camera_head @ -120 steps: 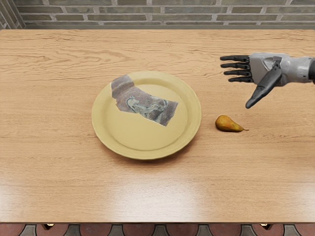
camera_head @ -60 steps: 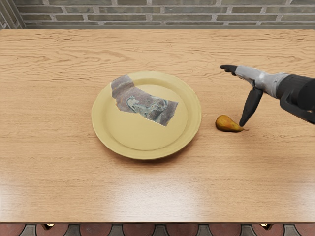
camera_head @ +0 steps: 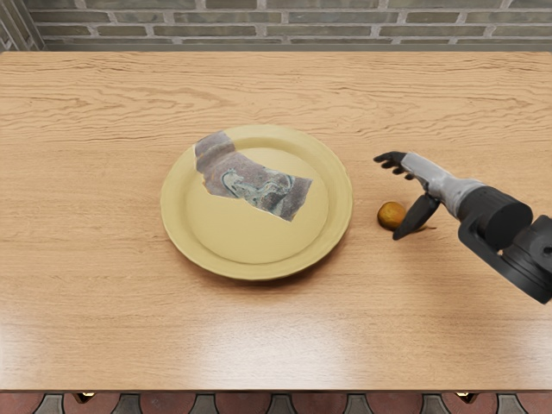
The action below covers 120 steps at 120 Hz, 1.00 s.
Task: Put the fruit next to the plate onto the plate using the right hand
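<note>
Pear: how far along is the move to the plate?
Done: nothing placed; the pear lies on the table right of the plate. In hand: right hand at the pear, fingers spread, no grasp visible. Left: grasp, lift, set on plate.

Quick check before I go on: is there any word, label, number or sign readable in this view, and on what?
No readable text anywhere.
The plate carries a torn grey patterned patch: mottled shapes only, no letters or digits to make out.
The pear, the right robot hand, the table and the brick wall: no writing.
</note>
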### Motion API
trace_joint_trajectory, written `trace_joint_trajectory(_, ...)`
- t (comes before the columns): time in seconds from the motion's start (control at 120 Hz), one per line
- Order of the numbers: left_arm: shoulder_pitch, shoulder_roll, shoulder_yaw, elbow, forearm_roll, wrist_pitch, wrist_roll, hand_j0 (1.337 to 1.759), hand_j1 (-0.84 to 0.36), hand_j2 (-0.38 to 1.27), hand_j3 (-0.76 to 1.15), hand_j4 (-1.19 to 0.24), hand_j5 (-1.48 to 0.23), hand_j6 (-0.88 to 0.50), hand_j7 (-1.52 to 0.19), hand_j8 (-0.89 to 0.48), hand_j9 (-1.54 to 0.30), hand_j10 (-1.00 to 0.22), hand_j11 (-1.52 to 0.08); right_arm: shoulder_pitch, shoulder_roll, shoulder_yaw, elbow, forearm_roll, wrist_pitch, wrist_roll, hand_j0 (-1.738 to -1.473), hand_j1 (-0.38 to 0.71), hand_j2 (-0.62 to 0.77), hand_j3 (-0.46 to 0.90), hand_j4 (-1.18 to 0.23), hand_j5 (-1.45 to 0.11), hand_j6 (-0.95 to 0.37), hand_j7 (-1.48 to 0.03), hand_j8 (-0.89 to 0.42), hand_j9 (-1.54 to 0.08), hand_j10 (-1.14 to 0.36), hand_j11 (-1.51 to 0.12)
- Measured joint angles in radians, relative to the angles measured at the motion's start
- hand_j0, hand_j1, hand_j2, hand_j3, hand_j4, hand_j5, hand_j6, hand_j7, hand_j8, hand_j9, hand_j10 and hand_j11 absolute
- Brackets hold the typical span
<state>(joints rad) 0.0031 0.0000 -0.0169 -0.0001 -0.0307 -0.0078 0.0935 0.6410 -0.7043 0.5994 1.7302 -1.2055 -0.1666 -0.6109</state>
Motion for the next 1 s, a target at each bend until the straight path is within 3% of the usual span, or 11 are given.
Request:
trace_joint_trajectory(0.492, 0.0, 0.0, 0.0, 0.0, 0.0, 0.0, 0.0, 1.658, 0.35, 0.0, 0.0, 0.0, 0.0, 0.0, 0.0, 0.0, 0.0, 0.0, 0.0, -0.14, 0.089, 0.0, -0.021, -0.16, -0.212, 0.0, -1.658, 0.02, -0.06, 0.0, -0.31, -0.4, -0.31, -0.4, -0.31, -0.4, -0.31, -0.4)
trace_joint_trajectory(1.0, 0.0, 0.0, 0.0, 0.0, 0.0, 0.0, 0.0, 1.658, 0.35, 0.0, 0.0, 0.0, 0.0, 0.0, 0.0, 0.0, 0.0, 0.0, 0.0, -0.159, 0.151, 0.0, -0.117, -0.207, -0.265, 0.0, -1.658, 0.1, -0.07, 0.0, -0.38, -0.49, -0.38, -0.49, -0.38, -0.49, -0.38, -0.49)
